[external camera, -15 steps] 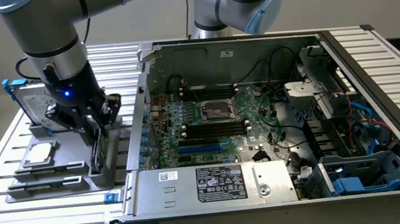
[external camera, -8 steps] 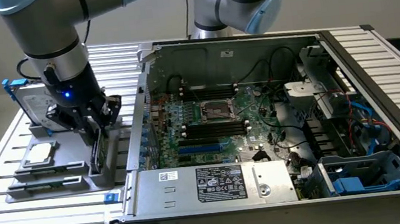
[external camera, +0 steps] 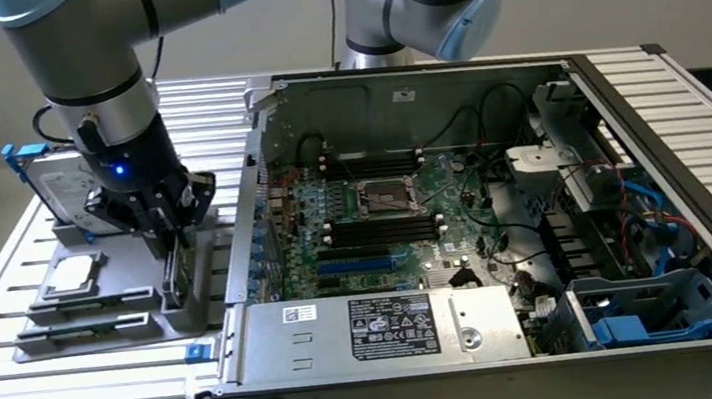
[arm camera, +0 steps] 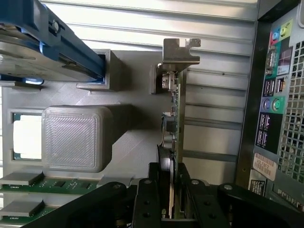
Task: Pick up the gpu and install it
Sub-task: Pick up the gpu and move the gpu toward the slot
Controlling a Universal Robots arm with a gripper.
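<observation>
Slatted metal table (external camera: 694, 101) is carrying two main things: an open computer case (external camera: 384, 96) on the exterior view's right and a grey printed holder tray (external camera: 90, 340) just beside it on the exterior view's left. One robot arm is reaching straight down over the tray, with its gripper (external camera: 171, 243) low among the parts.

One gpu (external camera: 174, 275) is standing on its long edge in a slot of the tray, outside the case. From the wrist view, the card (arm camera: 175, 118) is showing as a thin strip. Its long axis is running straight away from the fingers (arm camera: 152, 199), level with the table, and its one silvery bracket (arm camera: 180, 52) is sitting at the far end. The fingers are straddling the near stretch of the card, one on each flat face. They are standing partly open, closed against the faces, gripping the card. So the card is lying directly between and below them, and the case is waiting to the exterior view's right.

Also in the tray:
- One hard drive in a blue frame (external camera: 53, 189), standing on edge.
- One processor chip (external camera: 74, 274), lying flat.
- Two memory modules (arm camera: 28, 178), lying flat.

Inside the case, one motherboard (external camera: 384, 206) is lying flat and one labelled power supply (external camera: 398, 326) is sitting along the near wall.
</observation>
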